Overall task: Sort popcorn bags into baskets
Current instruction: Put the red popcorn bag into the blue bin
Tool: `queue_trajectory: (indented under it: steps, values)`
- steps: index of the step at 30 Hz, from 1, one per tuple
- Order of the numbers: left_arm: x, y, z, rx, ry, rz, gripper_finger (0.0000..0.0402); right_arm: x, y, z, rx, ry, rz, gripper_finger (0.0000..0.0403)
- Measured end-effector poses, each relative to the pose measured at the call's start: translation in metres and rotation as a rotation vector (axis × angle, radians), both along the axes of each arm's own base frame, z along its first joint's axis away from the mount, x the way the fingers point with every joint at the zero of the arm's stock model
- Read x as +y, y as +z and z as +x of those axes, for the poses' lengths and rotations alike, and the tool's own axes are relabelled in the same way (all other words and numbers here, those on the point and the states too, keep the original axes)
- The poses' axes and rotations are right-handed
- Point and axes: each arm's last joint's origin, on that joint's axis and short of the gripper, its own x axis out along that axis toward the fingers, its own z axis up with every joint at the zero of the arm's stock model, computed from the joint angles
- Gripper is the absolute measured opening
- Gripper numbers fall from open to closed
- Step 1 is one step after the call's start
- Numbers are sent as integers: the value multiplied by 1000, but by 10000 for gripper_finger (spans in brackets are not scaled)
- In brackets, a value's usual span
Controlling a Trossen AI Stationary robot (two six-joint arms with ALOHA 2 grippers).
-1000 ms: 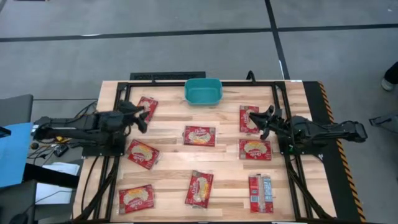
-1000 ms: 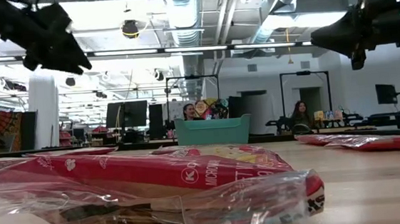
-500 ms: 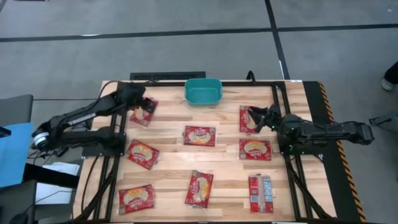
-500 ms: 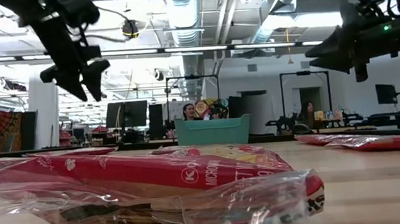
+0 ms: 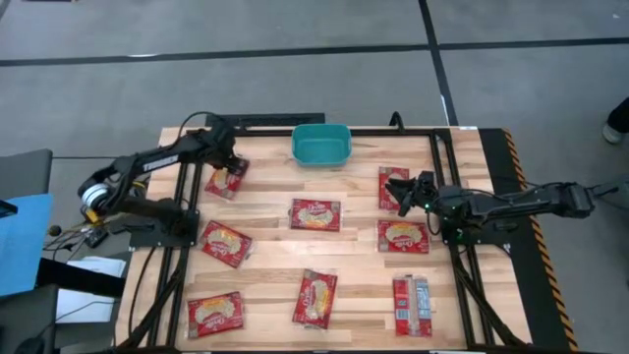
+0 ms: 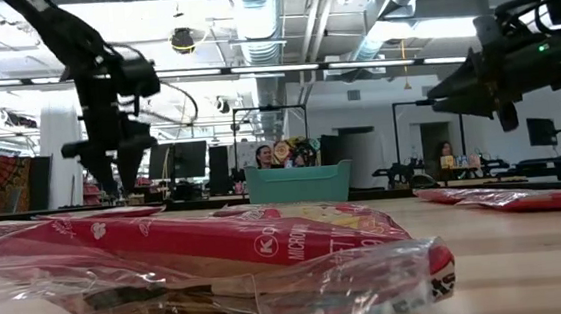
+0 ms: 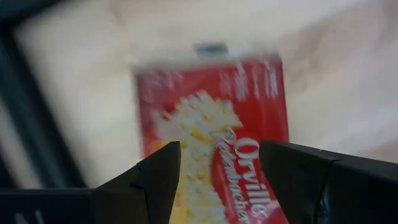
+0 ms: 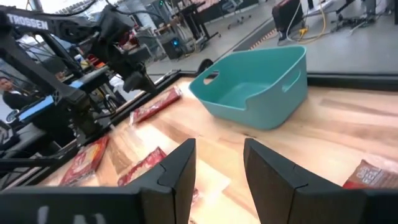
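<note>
Several red popcorn bags lie flat on the wooden table (image 5: pixel 265 197). The teal basket (image 5: pixel 321 145) stands at the middle of the far edge and also shows in the right wrist view (image 8: pixel 255 87). My left gripper (image 5: pixel 228 169) hangs open, pointing down, just above the far-left bag (image 5: pixel 224 180). That bag shows between its fingers (image 7: pixel 217 143), which do not touch it. My right gripper (image 5: pixel 398 187) is open and nearly level over the far-right bag (image 5: pixel 391 189), clear of it, facing the basket.
Other bags lie at the centre (image 5: pixel 314 213), right (image 5: pixel 403 236), left (image 5: pixel 226 243) and along the near edge (image 5: pixel 314 298). One bag fills the foreground of the low view (image 6: pixel 219 262). A black frame (image 5: pixel 187 197) borders the table. People sit in the room behind.
My left gripper has moved a little toward the table's far edge. It has tipped from near level to pointing down and has sunk over the far-left bag. My right gripper has dipped slightly over the far-right bag. No bag has moved.
</note>
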Motion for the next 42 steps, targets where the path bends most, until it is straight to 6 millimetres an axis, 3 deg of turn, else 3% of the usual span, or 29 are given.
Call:
queue_trajectory:
  steps: [7, 14, 18, 24, 28, 33, 42]
  values:
    - [8, -33, 7, 95, -10, -124, 208, -1, -3, 2, 31, -4, 4, 158]
    - [6, -37, 13, 109, -69, -149, 202, -1, -5, 2, 42, -5, 4, 154]
    - [5, -39, 12, 104, -86, -177, 155, -1, -5, 2, 43, -5, 4, 155]
    - [3, -40, 12, 100, -122, -198, 29, -1, -5, 2, 43, -5, 4, 149]
    - [3, -39, 13, 88, -138, -199, 10, -1, -5, 2, 42, -5, 6, 143]
    - [-2, -27, 14, 52, -149, -154, 2, 0, -4, 2, 24, -1, 26, 137]
    - [-32, 26, 17, -148, -177, 68, 0, 7, 5, 7, -72, 54, 0, 132]
